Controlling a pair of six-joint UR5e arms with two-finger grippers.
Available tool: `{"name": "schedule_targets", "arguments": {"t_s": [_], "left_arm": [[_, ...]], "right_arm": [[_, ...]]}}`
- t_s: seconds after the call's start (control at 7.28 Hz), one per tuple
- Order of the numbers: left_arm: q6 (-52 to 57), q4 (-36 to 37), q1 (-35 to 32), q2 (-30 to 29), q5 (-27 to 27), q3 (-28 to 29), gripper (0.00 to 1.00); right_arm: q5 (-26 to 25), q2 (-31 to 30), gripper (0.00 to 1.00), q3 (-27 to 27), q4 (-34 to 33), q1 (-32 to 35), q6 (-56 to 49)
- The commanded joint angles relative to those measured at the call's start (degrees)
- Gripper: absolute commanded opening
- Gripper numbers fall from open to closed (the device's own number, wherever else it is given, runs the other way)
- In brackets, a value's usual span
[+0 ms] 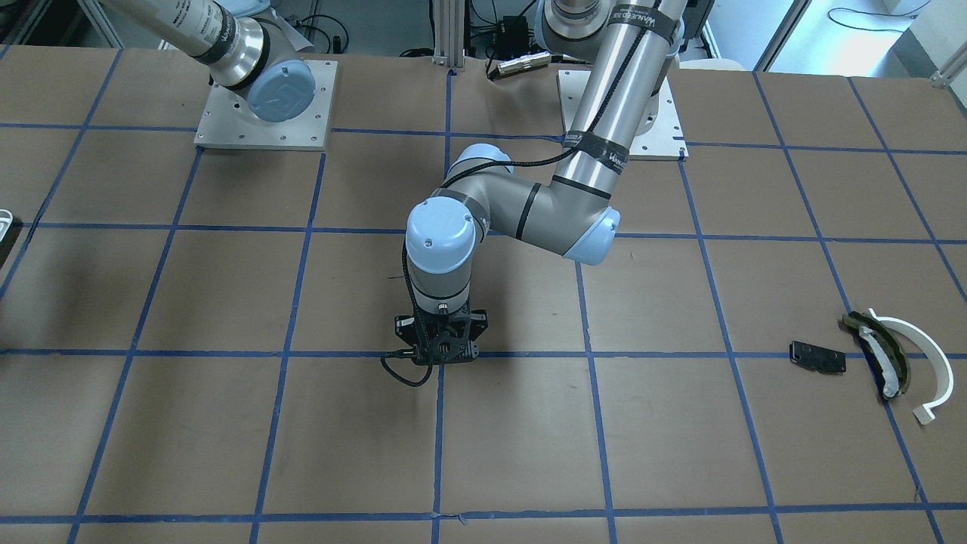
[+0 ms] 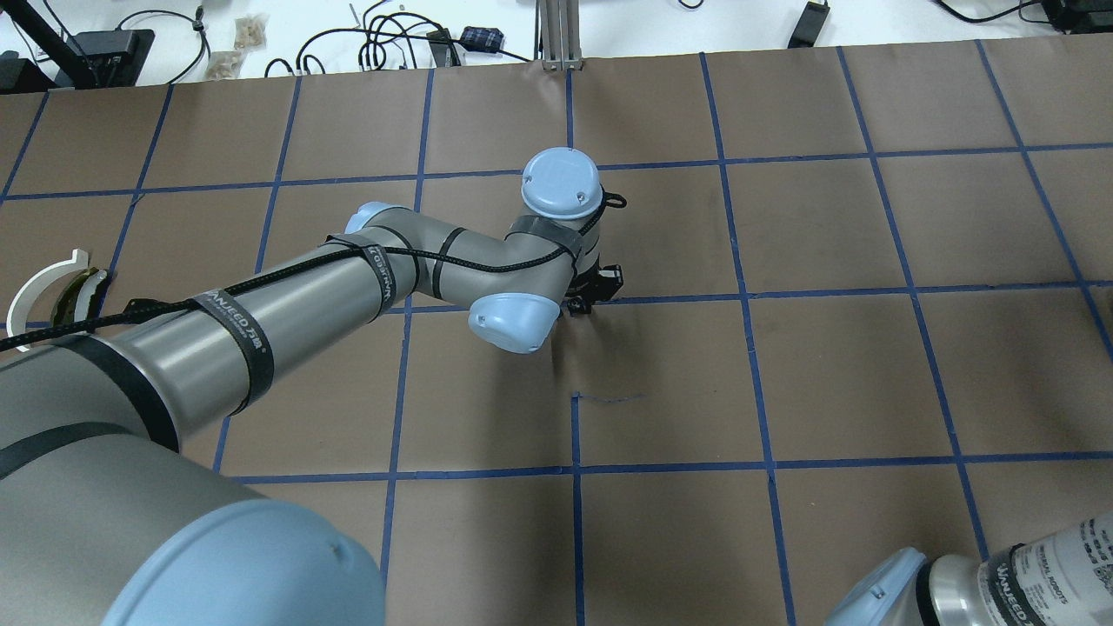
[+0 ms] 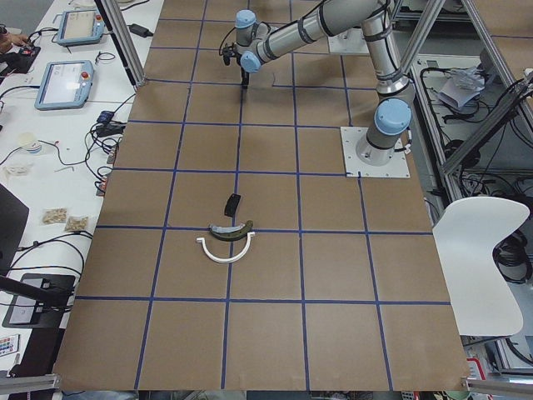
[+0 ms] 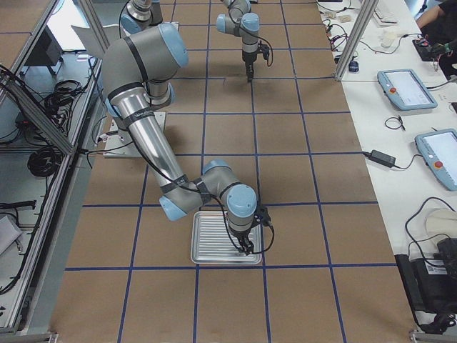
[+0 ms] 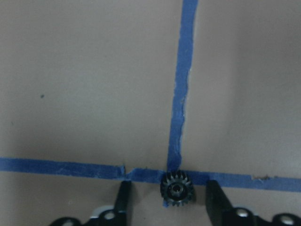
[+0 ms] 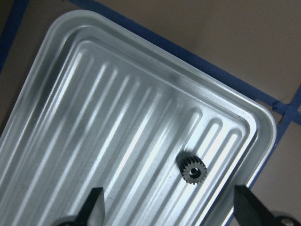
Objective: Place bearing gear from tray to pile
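Left gripper (image 5: pixel 168 189) jaws apart, straddling small black toothed gear (image 5: pixel 177 189) at blue tape crossing (image 5: pixel 141 173) on brown table (image 5: pixel 70 94), well apart from loose pile of curved parts (image 1: pixel 885 355). Next I'd clamp, lift, carry. Right gripper (image 6: pixel 168 194) jaws apart over second gear (image 6: pixel 193 172) in ribbed silver tray (image 6: pixel 94 103).

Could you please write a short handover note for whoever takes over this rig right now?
Left gripper: open, low over the middle of the table. Its fingers stand on either side of the table gear, which lies on a blue tape crossing, and they do not touch it.
Right gripper: open and empty above the silver tray. The tray gear lies near one corner.
Pile: at the robot's left end of the table, with no gear visible in it.
Done: one gear is out of the tray.
Left to do: carry the table gear to the pile, then probably the tray gear.
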Motion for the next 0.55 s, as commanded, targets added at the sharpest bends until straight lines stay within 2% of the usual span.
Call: {"name": "schedule_targets", "arguments": {"t_s": [0.0, 0.14, 0.27, 0.41], "left_arm": [[0.79, -0.28, 0.11, 0.36, 0.09, 0.52, 0.01], [1.49, -0.55, 0.54, 1.41, 3.92, 0.43, 0.0], [4.19, -3.07, 2.2, 3.16, 4.39, 0.69, 0.0], [11.36, -7.97, 8.05, 6.92, 3.09, 0.69, 0.0]], "right_arm": [[1.37, 2.47, 0.95, -0.1, -3.52, -0.19, -1.59], [1.37, 3.35, 0.95, -0.1, -3.99, -0.19, -1.24], [1.37, 3.45, 0.95, -0.1, -3.99, -0.19, -1.15], [1.45, 3.54, 0.95, -0.01, -3.99, -0.19, -0.98]]}}
